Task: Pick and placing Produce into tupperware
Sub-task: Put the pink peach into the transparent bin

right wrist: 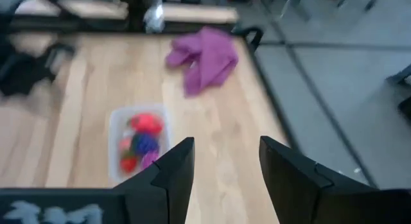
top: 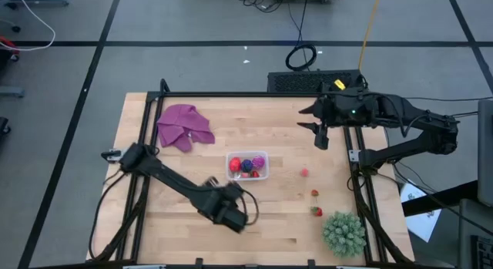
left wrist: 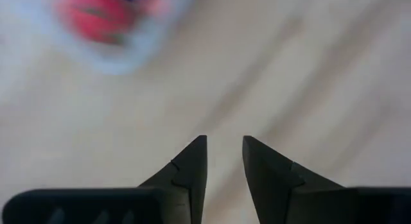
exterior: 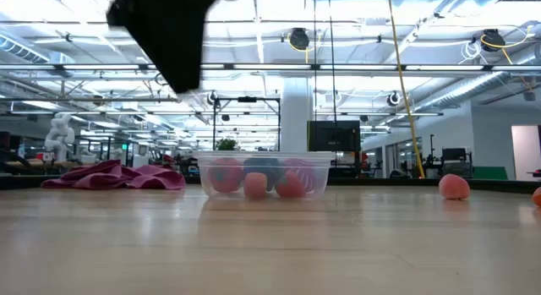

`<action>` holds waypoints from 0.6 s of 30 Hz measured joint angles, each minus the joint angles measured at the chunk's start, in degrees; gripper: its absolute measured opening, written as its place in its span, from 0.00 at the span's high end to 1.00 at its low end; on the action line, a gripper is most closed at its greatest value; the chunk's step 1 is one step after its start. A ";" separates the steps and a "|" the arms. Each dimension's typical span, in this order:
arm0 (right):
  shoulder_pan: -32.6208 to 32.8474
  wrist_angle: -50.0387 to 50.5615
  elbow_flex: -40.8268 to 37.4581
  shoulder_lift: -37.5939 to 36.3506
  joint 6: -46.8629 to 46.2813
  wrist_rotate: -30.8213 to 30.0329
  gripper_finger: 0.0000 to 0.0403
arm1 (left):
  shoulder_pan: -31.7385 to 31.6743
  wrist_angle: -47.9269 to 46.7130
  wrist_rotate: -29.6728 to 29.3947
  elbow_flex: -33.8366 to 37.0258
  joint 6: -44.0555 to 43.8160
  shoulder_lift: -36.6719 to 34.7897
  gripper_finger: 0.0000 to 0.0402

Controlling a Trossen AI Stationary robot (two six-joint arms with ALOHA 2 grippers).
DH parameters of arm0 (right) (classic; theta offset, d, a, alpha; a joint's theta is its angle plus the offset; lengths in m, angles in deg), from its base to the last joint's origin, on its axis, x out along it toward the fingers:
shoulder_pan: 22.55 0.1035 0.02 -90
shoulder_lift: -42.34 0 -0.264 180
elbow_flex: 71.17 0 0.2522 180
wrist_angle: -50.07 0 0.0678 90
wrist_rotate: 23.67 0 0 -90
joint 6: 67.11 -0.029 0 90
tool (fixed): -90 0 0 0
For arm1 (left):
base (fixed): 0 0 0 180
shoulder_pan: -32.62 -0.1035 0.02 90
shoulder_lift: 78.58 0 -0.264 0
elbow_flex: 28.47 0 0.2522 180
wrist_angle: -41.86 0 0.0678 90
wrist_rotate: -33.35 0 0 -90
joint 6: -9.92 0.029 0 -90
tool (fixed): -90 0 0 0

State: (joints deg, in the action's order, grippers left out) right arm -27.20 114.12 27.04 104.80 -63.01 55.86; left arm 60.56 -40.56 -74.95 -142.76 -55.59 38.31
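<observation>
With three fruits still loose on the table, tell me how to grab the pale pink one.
Come straight down on the pale pink fruit and pinch across its middle. It is small, rounded and sits alone on bare wood right of the tupperware, so any finger direction should work.

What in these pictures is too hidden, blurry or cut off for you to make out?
- Low view: one orange-red fruit is cut off by the picture's edge.
- Left wrist view: the red fruit is blurred; its kind is unclear.
- High view: the left gripper is smeared, so its fingertips can't be seen.
</observation>
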 joint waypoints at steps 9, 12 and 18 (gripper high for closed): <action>-1.78 10.93 0.04 4.32 0.25 1.74 0.59 | -4.85 -20.68 -11.43 0.41 3.23 -18.69 0.74; -1.77 14.81 0.02 7.56 -0.20 1.67 0.59 | -6.08 -21.38 -12.18 0.55 6.50 -24.49 0.74; -1.75 21.89 0.02 15.25 -2.98 1.66 0.55 | -6.46 -21.44 -14.65 0.76 8.48 -31.26 0.74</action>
State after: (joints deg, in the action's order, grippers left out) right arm -28.95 136.01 27.06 120.05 -65.99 57.53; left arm 54.11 -62.00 -89.60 -142.00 -47.11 7.06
